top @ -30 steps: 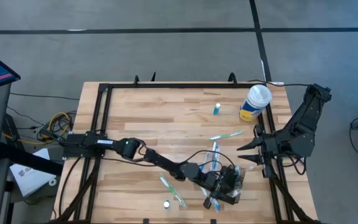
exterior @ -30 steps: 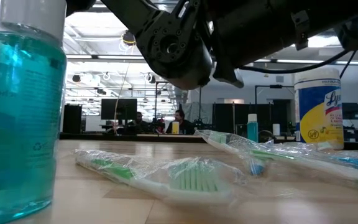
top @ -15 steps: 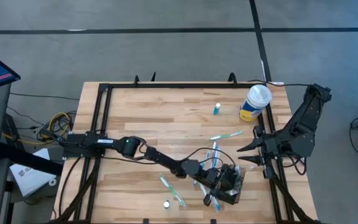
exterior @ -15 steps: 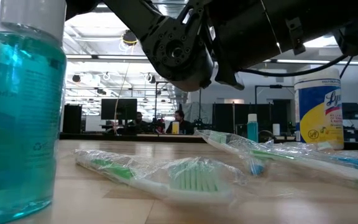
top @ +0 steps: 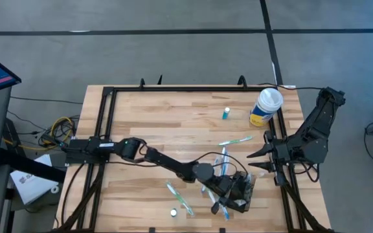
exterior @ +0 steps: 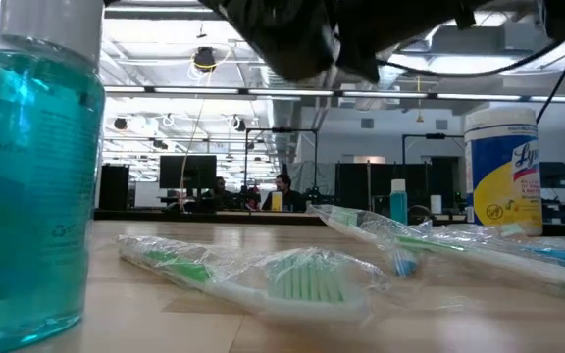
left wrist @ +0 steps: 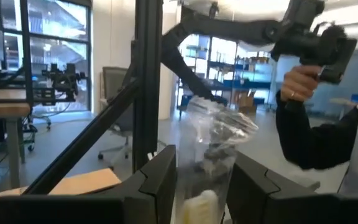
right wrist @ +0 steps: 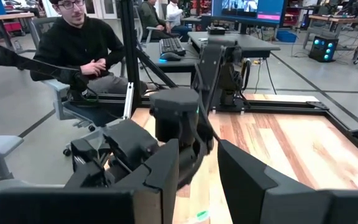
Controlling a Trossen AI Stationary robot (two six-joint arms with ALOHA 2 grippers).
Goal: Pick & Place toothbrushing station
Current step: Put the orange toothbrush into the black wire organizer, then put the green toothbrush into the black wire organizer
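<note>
The toothbrushing station (top: 243, 191), a small black box, stands near the table's near right corner. My left gripper (top: 230, 189) reaches to it from the left, pointing about level. In the left wrist view a toothbrush in a clear wrapper (left wrist: 213, 140) stands upright between the parted fingers of my left gripper (left wrist: 205, 155). Its lower end is hidden below the fingers. My right gripper (top: 251, 160) waits above the table's right edge, fingers apart with nothing between them (right wrist: 199, 149). My left gripper has the wrapped toothbrush's clear wrapper (left wrist: 197, 171) between its two fingers, which come at it about level and lie across it. The wrapper reaches both inner faces, but I cannot tell whether the fingers touch it.
More wrapped toothbrushes lie on the table (top: 236, 140) (top: 180, 197) (exterior: 263, 275). A wipes canister (top: 266, 107) and a small blue bottle (top: 226, 114) stand at the far right. A teal bottle (exterior: 27, 167) stands near the front. A person's hand (left wrist: 300, 84) shows beyond the table.
My left gripper has risen and tipped its fingers upward; in the low view its wrist has gone up almost out of the picture. The station and the toothbrushes on the table have stayed in place.
</note>
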